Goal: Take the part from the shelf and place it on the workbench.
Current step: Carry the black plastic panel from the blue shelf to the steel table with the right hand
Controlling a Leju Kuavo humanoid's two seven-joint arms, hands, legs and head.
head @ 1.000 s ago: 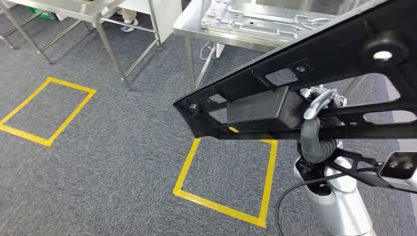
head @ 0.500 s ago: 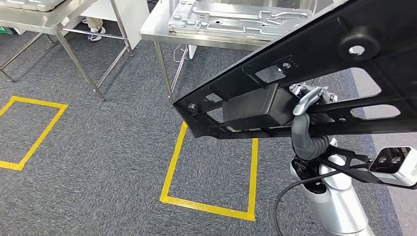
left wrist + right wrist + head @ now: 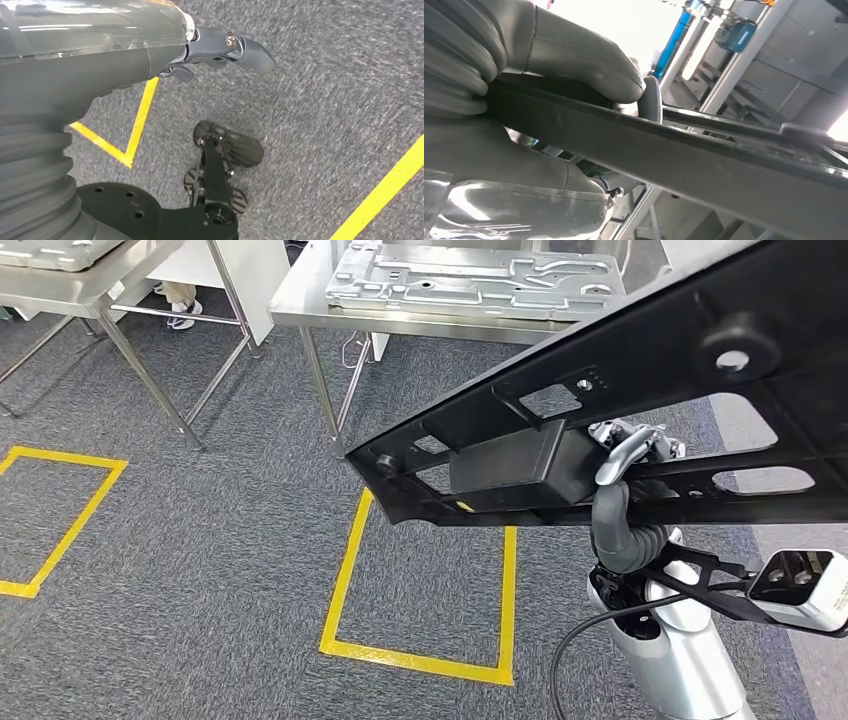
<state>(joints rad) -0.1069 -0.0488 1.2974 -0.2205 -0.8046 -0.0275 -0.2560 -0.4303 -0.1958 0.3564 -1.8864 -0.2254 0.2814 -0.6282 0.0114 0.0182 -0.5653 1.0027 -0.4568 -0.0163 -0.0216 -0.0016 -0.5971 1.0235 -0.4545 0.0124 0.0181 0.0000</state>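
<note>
Right hand (image 3: 622,455) grips the black part (image 3: 640,380); left hand (image 3: 220,47) hangs with fingers curled, holding nothing.

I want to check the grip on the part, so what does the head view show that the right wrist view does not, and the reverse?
Head view only: a large section of the black part held out over grey carpet, yellow floor tape below it, and a steel workbench ahead bearing a silver metal plate.

Right wrist view only: a close look at the grip, with the right hand clamped on a bar of the part, thumb on one side and fingers on the other, and blue and grey fixtures behind.

Both: the right hand holding the black part.
</note>
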